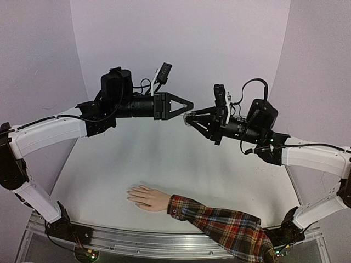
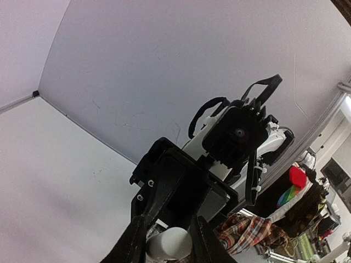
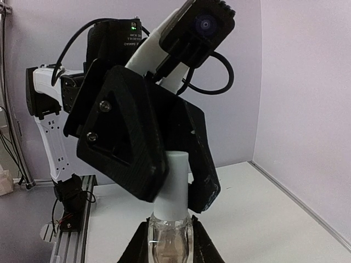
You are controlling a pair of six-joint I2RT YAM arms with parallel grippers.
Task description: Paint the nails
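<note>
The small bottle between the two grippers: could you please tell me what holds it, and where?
The right gripper holds the small clear glass bottle by its body, while the left gripper grips its white cylindrical cap.

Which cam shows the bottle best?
Right wrist: the bottle fills the lower foreground, its glass body in the right pincer and its white cap in the left pincer. Left wrist shows only the cap's end. Top external shows just a tiny glint where the pincers meet.
</note>
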